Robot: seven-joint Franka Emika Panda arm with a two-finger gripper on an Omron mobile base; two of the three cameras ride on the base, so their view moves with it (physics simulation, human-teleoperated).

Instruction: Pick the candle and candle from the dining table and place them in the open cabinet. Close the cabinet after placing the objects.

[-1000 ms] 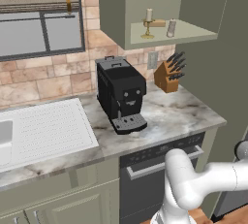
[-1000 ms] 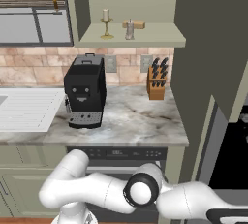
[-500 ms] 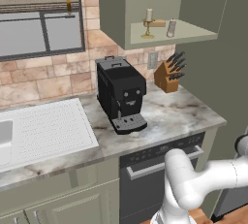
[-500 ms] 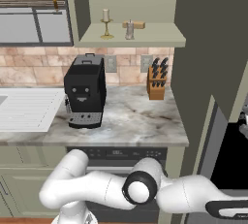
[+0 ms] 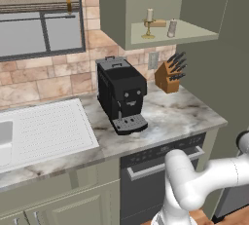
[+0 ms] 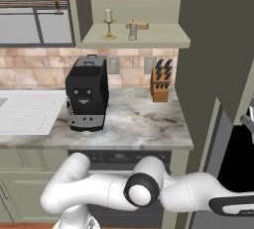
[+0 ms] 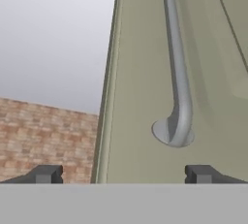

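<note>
Kitchen wall cupboard is holding a candle and a shaker (image 5: 149, 22) on its shelf (image 5: 180, 32), while the gripper (image 7: 123, 173), jaws spread wide and empty, is facing the door (image 7: 145, 97), whose bar handle (image 7: 177, 72) is running lengthwise just ahead.

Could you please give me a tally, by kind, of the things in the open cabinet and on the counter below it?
Candles: 1 (cream candle on gold holder)
Pale-grey shaker: 1
Wooden block in the cabinet: 1
Coffee machine: 1
Knife block: 1
Total: 5
</note>
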